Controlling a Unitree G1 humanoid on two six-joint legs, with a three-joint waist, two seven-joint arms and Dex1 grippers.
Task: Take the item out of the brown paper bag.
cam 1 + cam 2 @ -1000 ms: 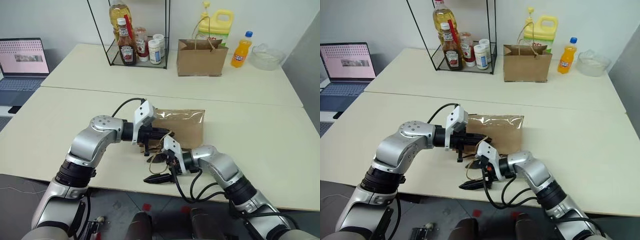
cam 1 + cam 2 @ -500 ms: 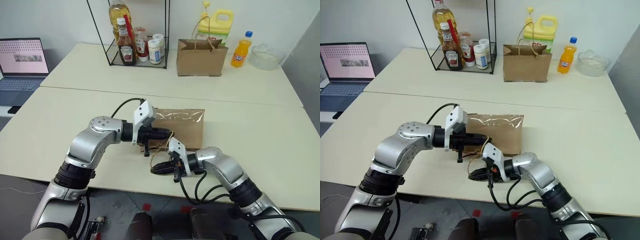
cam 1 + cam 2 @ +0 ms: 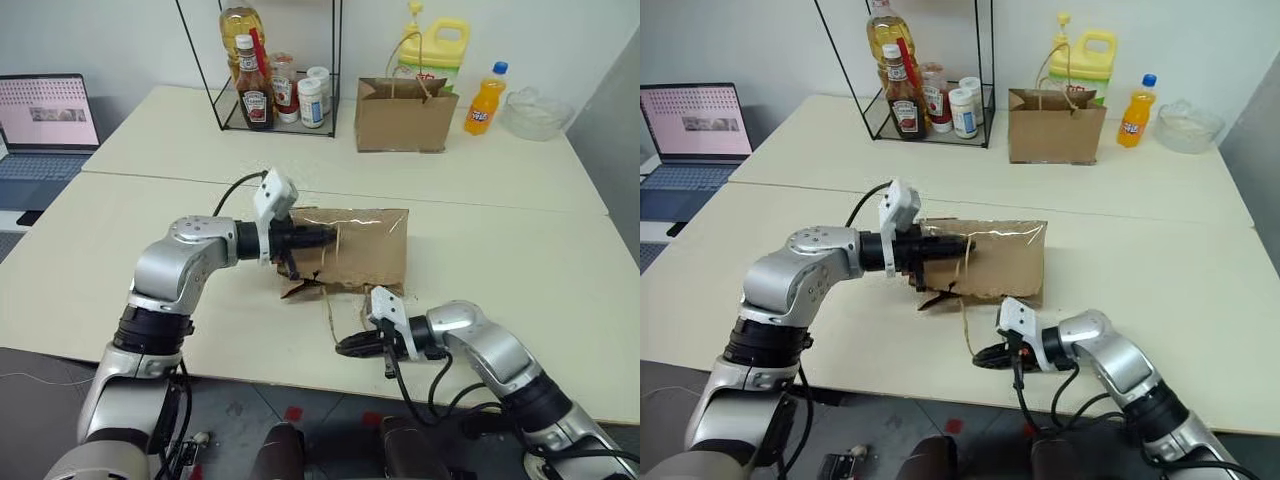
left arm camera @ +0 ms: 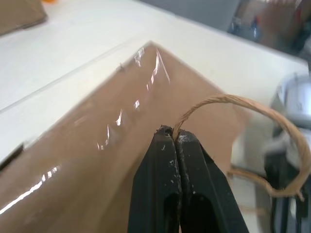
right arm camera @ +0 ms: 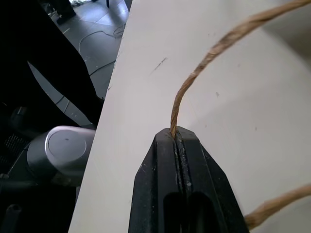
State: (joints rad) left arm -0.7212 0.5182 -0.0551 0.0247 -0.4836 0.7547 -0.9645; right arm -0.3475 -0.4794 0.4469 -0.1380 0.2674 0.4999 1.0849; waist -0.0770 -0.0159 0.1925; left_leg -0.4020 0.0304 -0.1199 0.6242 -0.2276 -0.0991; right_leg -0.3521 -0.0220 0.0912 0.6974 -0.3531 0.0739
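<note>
Claws [image 3: 345,347] now pull twine handles [image 3: 330,310] apart, bag [image 3: 365,250] lifted.

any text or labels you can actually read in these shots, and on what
None can be read.
ketchup bottle: red label, print too small.
orange soda bottle: label too small.
yellow jug: label too small.
white jars in the wire rack: labels blurred.
laptop: screen content illegible.
brown paper bag: plain.

No text legible from my cameras. Ketchup bottle [image 3: 253,97] label, orange soda bottle [image 3: 485,100] label and laptop screen [image 3: 42,111] all carry print, too small to read. Paper bags unmarked.
</note>
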